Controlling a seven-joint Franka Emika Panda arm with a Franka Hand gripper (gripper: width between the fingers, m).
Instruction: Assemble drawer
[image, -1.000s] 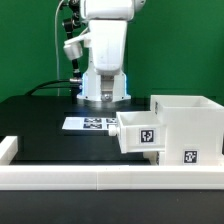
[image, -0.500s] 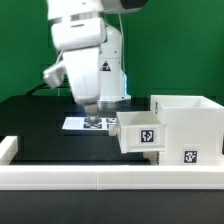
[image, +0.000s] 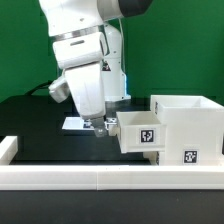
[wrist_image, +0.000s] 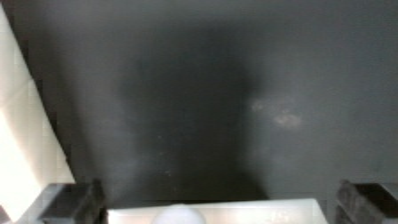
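The white drawer box (image: 188, 122) stands on the black table at the exterior view's right. A smaller white drawer piece (image: 140, 135) with a marker tag sticks out of its left side. My gripper (image: 103, 124) hangs low just left of that piece. In the wrist view the gripper (wrist_image: 217, 205) is open, its dark fingers (wrist_image: 71, 200) spread wide. A white part with a rounded knob (wrist_image: 187, 213) shows between them at the picture's edge. The fingers do not touch it.
The marker board (image: 74, 124) lies on the table behind the gripper, partly hidden by it. A long white rail (image: 90, 172) runs along the table's front edge. A pale wall (wrist_image: 15, 120) shows at one side of the wrist view.
The arm has swung down and toward the camera. The gripper has dropped from above the marker board to a little above the table beside the drawer piece.
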